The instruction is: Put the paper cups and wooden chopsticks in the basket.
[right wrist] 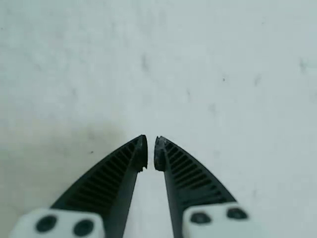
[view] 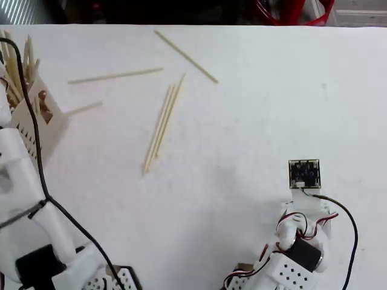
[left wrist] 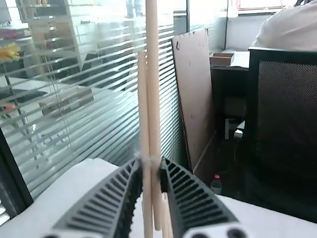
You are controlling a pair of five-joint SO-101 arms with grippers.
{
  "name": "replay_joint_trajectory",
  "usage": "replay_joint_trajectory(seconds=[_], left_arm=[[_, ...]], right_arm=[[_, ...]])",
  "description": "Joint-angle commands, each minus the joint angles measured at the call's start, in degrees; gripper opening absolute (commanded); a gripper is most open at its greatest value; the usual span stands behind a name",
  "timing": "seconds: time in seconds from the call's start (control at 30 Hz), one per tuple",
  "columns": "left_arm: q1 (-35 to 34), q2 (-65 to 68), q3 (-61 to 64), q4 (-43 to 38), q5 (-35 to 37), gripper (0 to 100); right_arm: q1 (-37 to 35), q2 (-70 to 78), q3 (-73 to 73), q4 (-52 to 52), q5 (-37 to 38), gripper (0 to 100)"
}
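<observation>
Two wooden chopsticks stand upright between the fingers of my left gripper, which is shut on them. In the high view the left arm stands at the left edge, beside the white basket, where several chopsticks stick up. Loose chopsticks lie on the table: a bundle in the middle, one to its left, one farther back, and a short piece near the basket. My right gripper is shut on nothing, just above bare table.
The right arm sits at the front right with its camera module on top. A black cable runs along the left arm. The white table stretches wide on the right. A red object lies beyond the far edge.
</observation>
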Motion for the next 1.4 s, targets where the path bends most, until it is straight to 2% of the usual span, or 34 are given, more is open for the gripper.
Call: replay_joint_trajectory(seconds=[0.0,0.17,0.6,1.07,1.2,1.37], left_arm=[[-0.4,-1.8,5.0,-4.9,0.4,2],[-1.3,-2.8,11.1,-9.5,0.3,3],[-1.4,-9.6,20.6,-10.3,0.6,6],[-1.4,-12.2,23.0,-10.2,0.3,6],[-1.4,-12.3,23.0,-10.0,0.3,12],[-1.4,-12.3,23.0,-9.9,0.3,12]], right_arm=[[0.6,0.0,0.5,0.3,-0.1,4.5],[0.6,0.0,0.5,0.3,-0.1,4.5],[0.6,0.0,0.5,0.3,-0.1,4.5],[0.6,0.0,0.5,0.3,-0.1,4.5],[0.6,0.0,0.5,0.3,-0.1,4.5],[0.6,0.0,0.5,0.3,-0.1,4.5]])
